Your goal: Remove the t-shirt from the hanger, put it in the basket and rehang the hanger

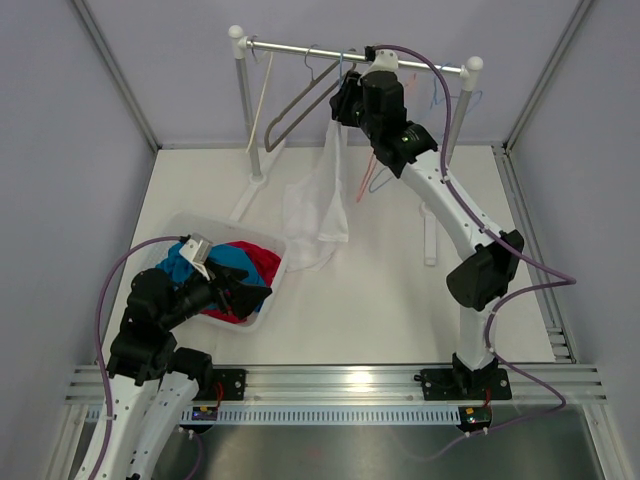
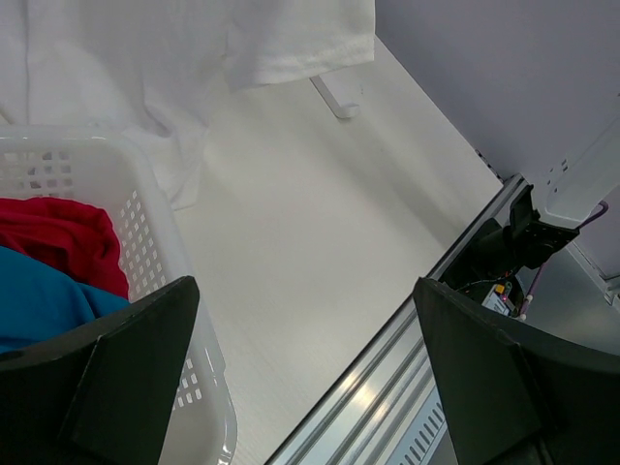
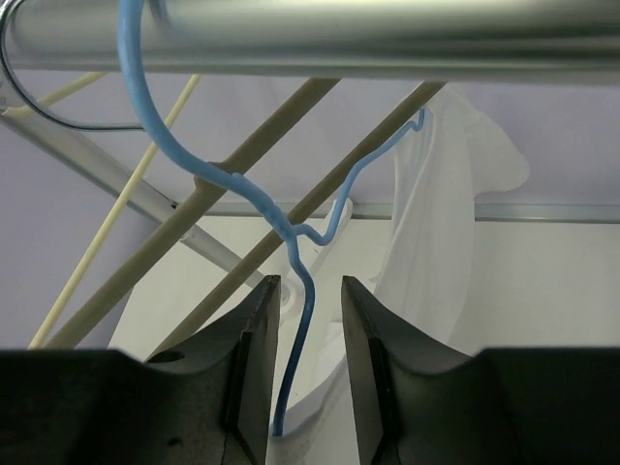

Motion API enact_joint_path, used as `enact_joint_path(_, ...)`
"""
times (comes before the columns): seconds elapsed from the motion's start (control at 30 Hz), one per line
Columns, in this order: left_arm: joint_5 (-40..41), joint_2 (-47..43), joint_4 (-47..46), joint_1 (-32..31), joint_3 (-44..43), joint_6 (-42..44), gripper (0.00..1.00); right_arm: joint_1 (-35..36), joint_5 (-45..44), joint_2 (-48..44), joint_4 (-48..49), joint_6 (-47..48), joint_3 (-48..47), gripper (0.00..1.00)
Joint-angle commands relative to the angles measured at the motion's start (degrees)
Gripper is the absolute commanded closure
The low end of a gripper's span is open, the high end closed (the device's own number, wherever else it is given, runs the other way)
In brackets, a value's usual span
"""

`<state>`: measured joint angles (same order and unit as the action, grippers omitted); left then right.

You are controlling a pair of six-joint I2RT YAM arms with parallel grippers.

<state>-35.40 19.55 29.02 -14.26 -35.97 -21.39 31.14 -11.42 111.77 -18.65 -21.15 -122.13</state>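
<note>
**Figure. Right claw (image 3: 308, 291) at the rail (image 3: 387, 24), hazards and layout.** I read the main hazard at the blue hanger (image 3: 291, 232). Its thin wire neck runs between the jaws, which stand partly spread around it and show no pinch. If I close off-centre, one finger may push the wire aside rather than trap it. If I then pull, the hook may ride off the rail, and hanger and garment may drop together. A second hazard is the tan hanger (image 3: 242, 165), whose bars cross just behind the blue wire; a sideways tug may tangle the two.

The white t-shirt (image 3: 436, 242) clings to the hanger's shoulder tip at 2 o'clock of the claw. It falls away past 3 o'clock, behind the right finger, and its lower part shows between the jaws. I judge that cloth caught on that tip may snag or stretch. In the top view the t-shirt (image 1: 318, 205) hangs at 6 o'clock from the claw (image 1: 345, 100), and its lower end rests on the table (image 1: 400, 300).

The left claw (image 2: 305, 291) is spread wide and holds nothing. It hovers at the basket (image 2: 145, 232), with the t-shirt's hem at its 11 o'clock.
</note>
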Motion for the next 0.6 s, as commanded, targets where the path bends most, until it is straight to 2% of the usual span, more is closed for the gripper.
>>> enact_joint_path(0.0,-1.8,-0.5,-2.9,-0.1,0.2,-0.2,0.01,0.7,-2.6,1.3,1.8,1.1,-3.6,0.62)
enact_joint_path(0.23,-1.8,0.0,-3.1,0.0,0.2,-0.2,0.01,0.7,-3.3,1.4,1.8,1.0,-3.4,0.68)
enact_joint_path(0.47,-2.3,0.6,-3.1,0.3,0.2,-0.2,0.01,0.7,-4.2,0.9,1.7,1.9,-1.0,0.67)
enact_joint_path(0.57,-2.4,0.0,-3.3,0.2,0.3,-0.2,0.01,0.7,-3.9,1.7,1.3,1.5,-0.5,0.62)
